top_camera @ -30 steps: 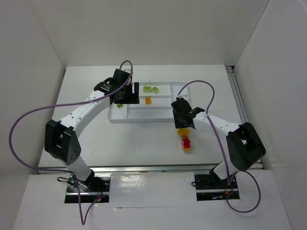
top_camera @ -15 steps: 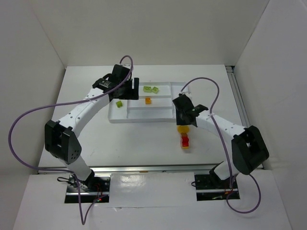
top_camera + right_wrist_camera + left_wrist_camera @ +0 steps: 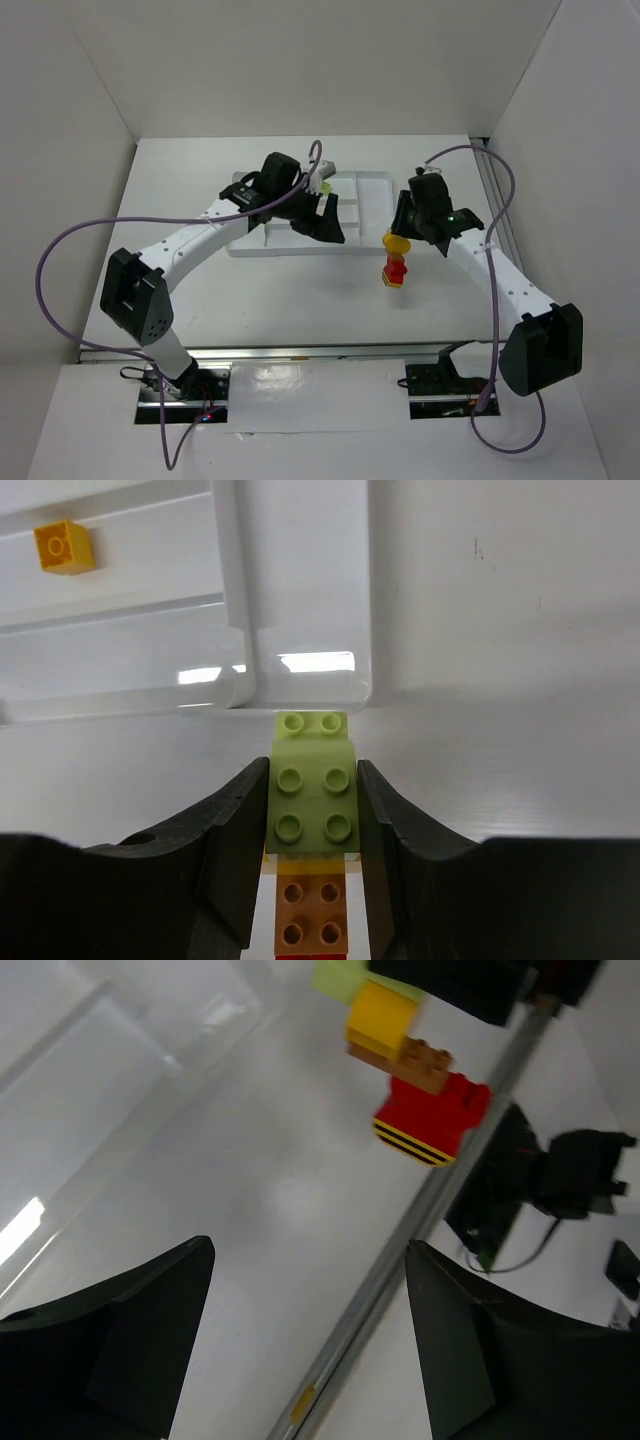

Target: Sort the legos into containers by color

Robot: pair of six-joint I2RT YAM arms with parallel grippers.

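Squarely, lime lego (image 3: 312,802) clamped between right gripper (image 3: 310,776) jaws, left gripper (image 3: 308,1252) jaws apart

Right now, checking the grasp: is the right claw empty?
No, the right claw is shut on the lime green lego, gripping both its sides.

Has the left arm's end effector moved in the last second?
Yes. The left end effector has swung right along the flat white plastic tray, from its left end to about its middle.
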